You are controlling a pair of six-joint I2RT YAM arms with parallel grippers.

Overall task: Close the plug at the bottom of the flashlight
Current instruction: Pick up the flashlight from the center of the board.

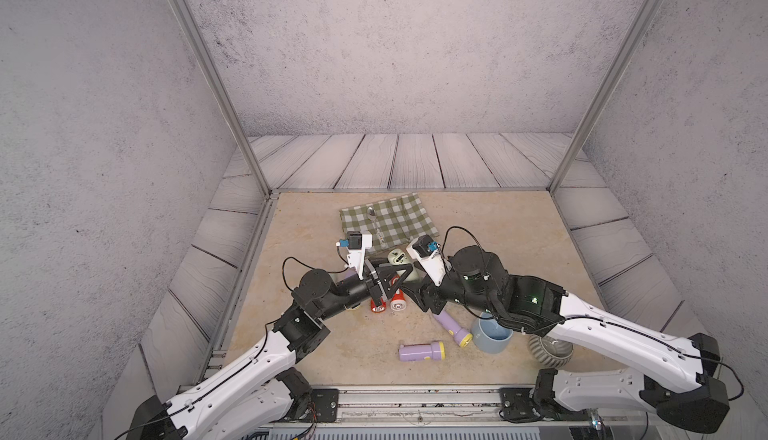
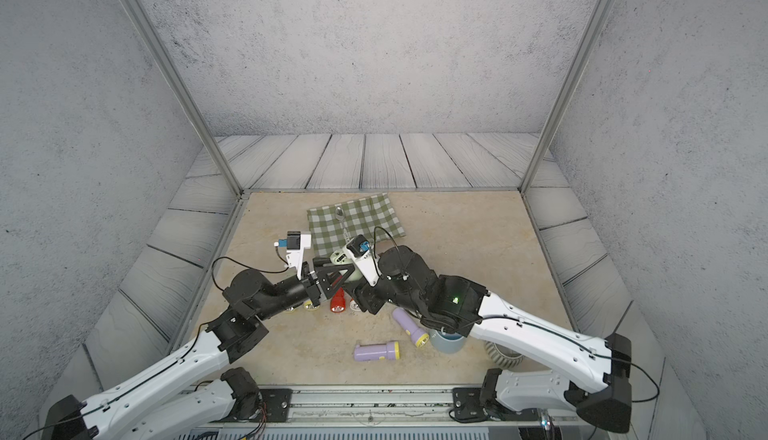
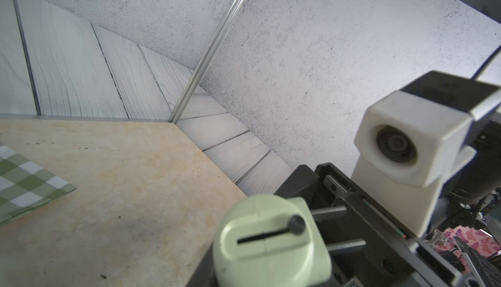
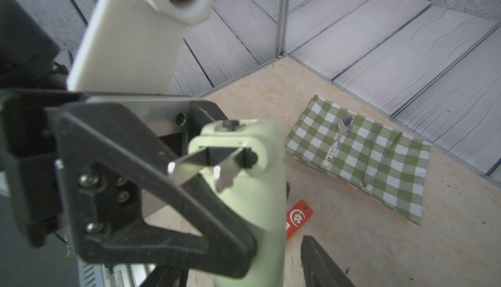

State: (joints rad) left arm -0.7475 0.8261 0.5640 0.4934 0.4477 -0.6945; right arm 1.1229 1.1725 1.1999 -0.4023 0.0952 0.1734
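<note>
Near the checked cloth [image 1: 390, 219], clamps flashlight [image 4: 252, 204] in left gripper [image 1: 392, 277], holds right gripper [image 1: 412, 289] wide; leaves plug prongs [image 4: 200, 166] out, not yet folded.

There were one green flashlight [image 1: 398, 258], two red flashlights [image 1: 377, 305] [image 1: 397, 304], four purple flashlights [image 1: 419, 351] [image 1: 451, 325], and one cloth [image 1: 399, 217], spoon [image 1: 372, 217], cup [image 1: 486, 344] and bowl [image 1: 550, 352] each.

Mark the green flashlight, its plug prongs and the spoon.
flashlight [image 4: 257, 212], right wrist view, on its pale green body.
plug prongs [image 4: 187, 169], right wrist view, on one metal blade.
spoon [image 4: 332, 152], right wrist view, on its white handle.
</note>
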